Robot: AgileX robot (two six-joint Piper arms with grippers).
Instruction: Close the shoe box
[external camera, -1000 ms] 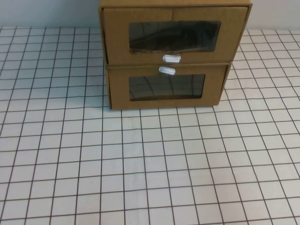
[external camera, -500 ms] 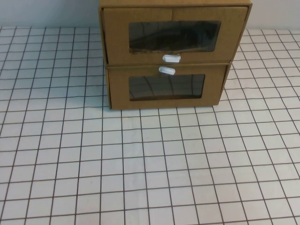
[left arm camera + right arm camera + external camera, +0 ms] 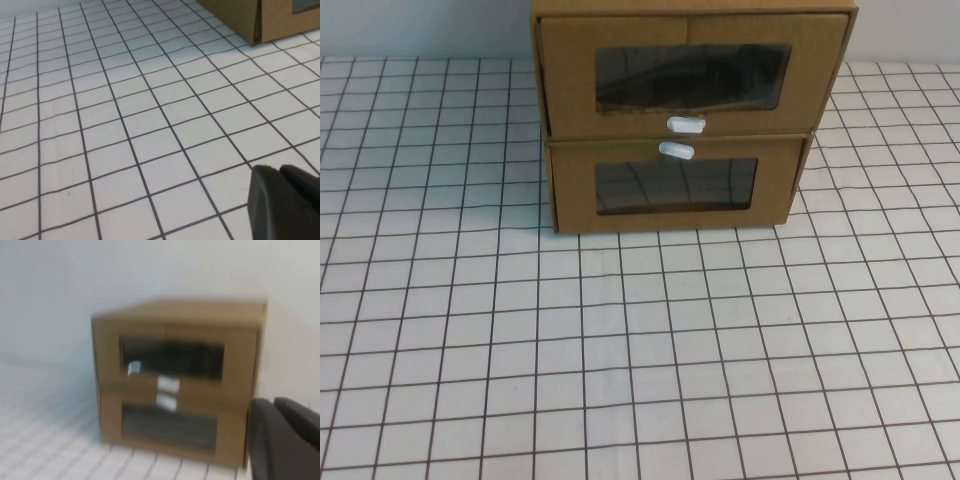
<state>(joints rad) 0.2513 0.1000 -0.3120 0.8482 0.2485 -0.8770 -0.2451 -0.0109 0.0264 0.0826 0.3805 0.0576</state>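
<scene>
Your shoe box sits atop the lower box, far across the surface. The right gripper faces it; the left gripper hangs aside. Both grippers are closed and empty.

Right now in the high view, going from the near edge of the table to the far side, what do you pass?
Bare gridded tablecloth → lower cardboard box → the shoe box stacked on it. Neither gripper is in the high view; the left gripper and right gripper show only in their wrist views.
</scene>
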